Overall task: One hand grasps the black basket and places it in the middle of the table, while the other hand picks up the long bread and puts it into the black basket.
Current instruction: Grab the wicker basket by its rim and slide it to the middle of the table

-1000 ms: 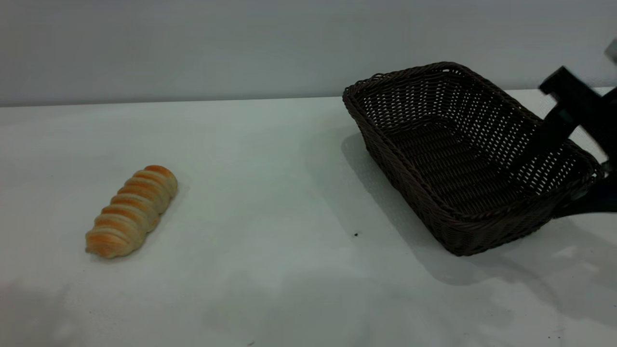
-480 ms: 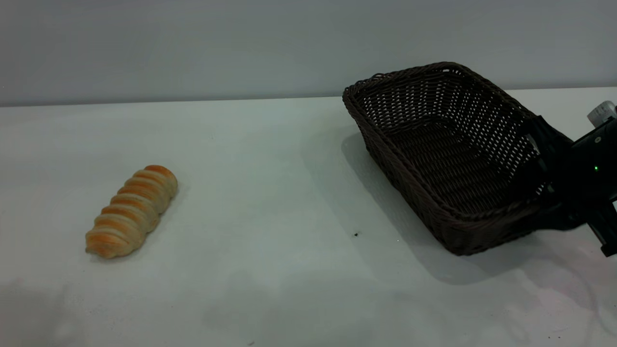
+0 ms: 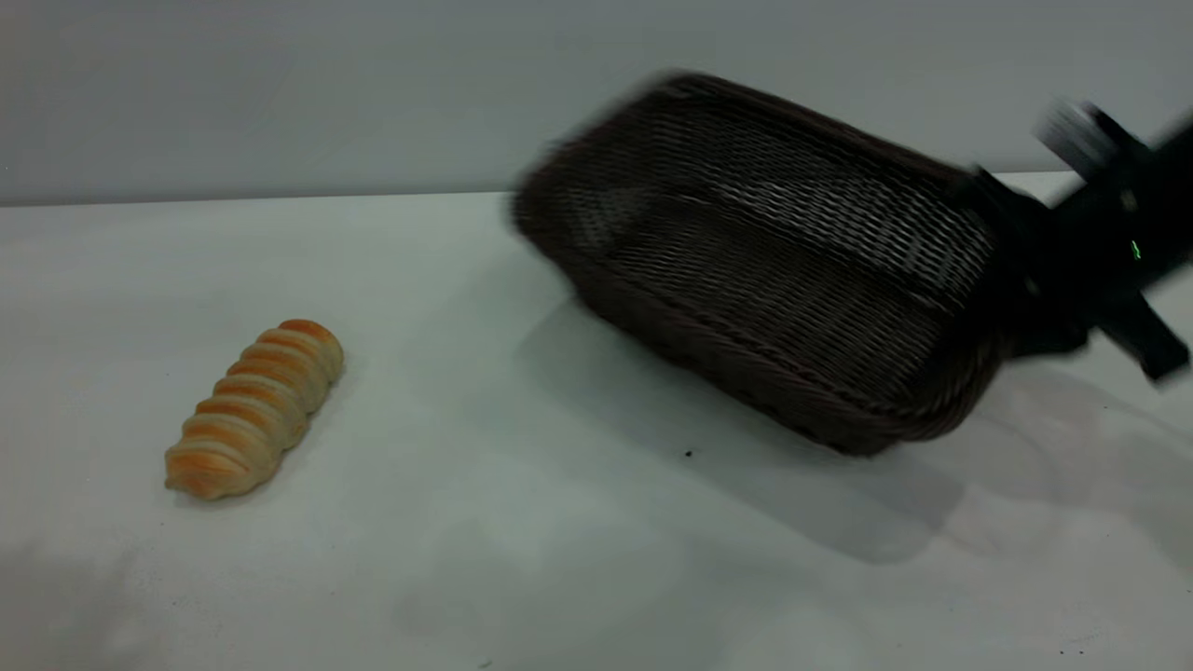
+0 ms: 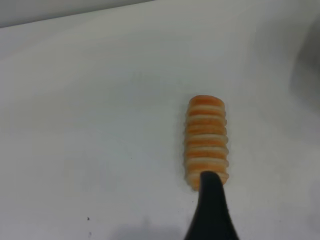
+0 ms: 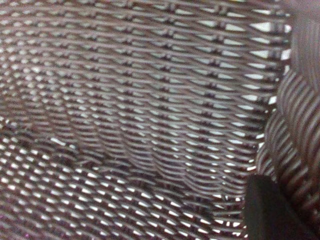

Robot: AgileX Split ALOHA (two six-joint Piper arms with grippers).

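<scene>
**Basket off the desk, bread not yet touched**

Right end effector is clamped on the short end wall of the black basket, at the end toward the desk's right edge. Basket is airborne and tilted: the gripped end sits lower, the free end rides higher toward the back edge, open side facing the front. Its shadow falls on the desk below, right of centre. The right wrist view is filled with weave, with one dark fingertip at the rim.

Handling, as I judge it: woven wicker, stiff and light. The open weave and braided rim give a good bite, but a hold at one end lets the long body swing. It should be set down flat, not dropped.

Long bread lies toward the front-left part of the desk, pointing diagonally from the front-left corner toward the back, well apart from the basket. In the left wrist view the left end effector hovers over the roll's near end; only one dark finger shows, so I cannot tell its opening. The roll looks soft and ridged. Best taken across the middle with gentle pressure, so it neither tips nor crushes.
</scene>
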